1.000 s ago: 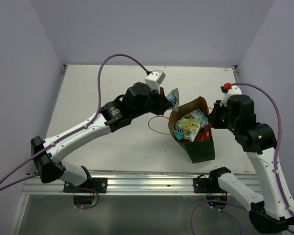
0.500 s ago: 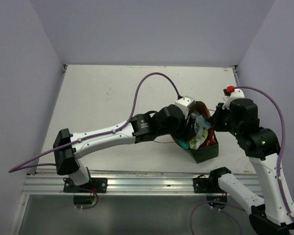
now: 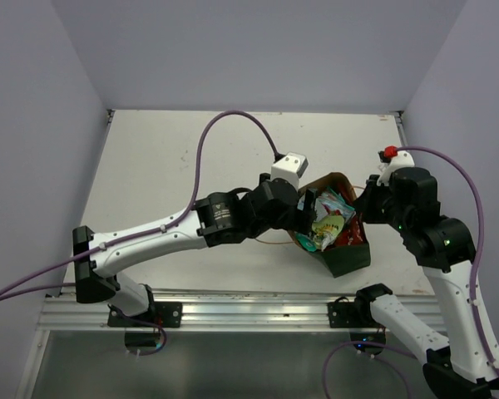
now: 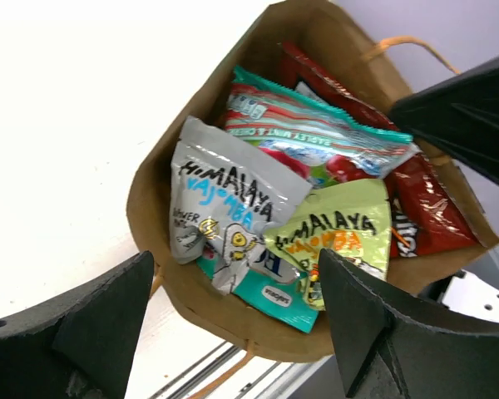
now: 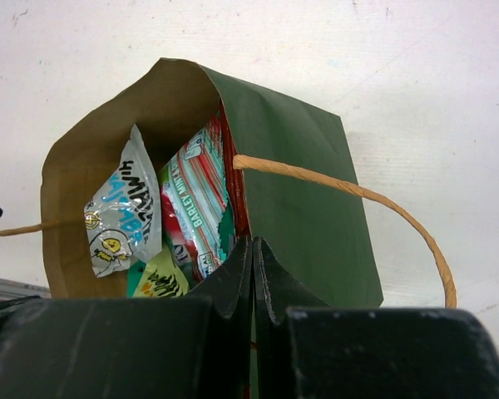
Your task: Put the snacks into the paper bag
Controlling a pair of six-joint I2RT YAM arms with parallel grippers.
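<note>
The paper bag (image 3: 346, 254), dark green outside and brown inside, stands tilted at the table's near right, with its mouth towards my left arm. Several snacks lie inside. On top are a pale blue-silver packet (image 4: 224, 199), a light green one (image 4: 339, 236) and a teal one (image 4: 274, 296). Behind them are a red-and-white striped one (image 4: 316, 133) and a dark red one (image 4: 426, 208). My left gripper (image 4: 235, 266) hangs open just over the mouth with nothing between its fingers. My right gripper (image 5: 252, 246) is shut on the bag's green wall (image 5: 303, 187) at the rim.
A tan loop handle (image 5: 362, 196) arches off the bag's right side. An aluminium rail (image 3: 249, 309) runs along the near table edge. Lilac walls close in the table on three sides. A purple cable (image 3: 224, 125) loops above my left arm.
My left gripper carried the pale blue-silver packet from beside the bag to over its mouth and opened. The packet now lies inside. The right gripper kept its hold.
</note>
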